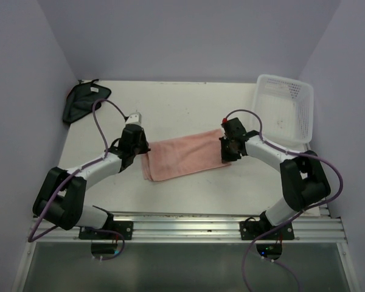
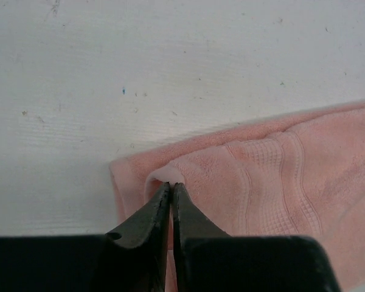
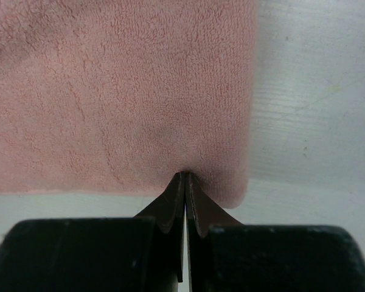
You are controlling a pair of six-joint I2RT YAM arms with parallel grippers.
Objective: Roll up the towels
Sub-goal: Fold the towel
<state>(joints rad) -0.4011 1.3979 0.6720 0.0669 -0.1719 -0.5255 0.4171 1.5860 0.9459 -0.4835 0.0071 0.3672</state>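
Observation:
The salmon-pink towel [image 1: 185,157] lies folded as a long strip across the middle of the table. My left gripper [image 1: 143,148] is at its left end. In the left wrist view that gripper [image 2: 171,185] is shut, pinching a raised fold of the pink towel [image 2: 274,176] near its corner. At the strip's right end is my right gripper [image 1: 226,149]. The right wrist view shows it [image 3: 185,175] shut on the near edge of the pink towel [image 3: 109,91], which puckers at the tips. The blackish cloth [image 1: 85,100] lies crumpled in the back left corner.
A white perforated basket [image 1: 284,109] stands at the back right, just behind the right arm. The white table [image 1: 182,103] shows bare behind the towel. Purple walls close in on three sides, and a metal rail runs along the near edge.

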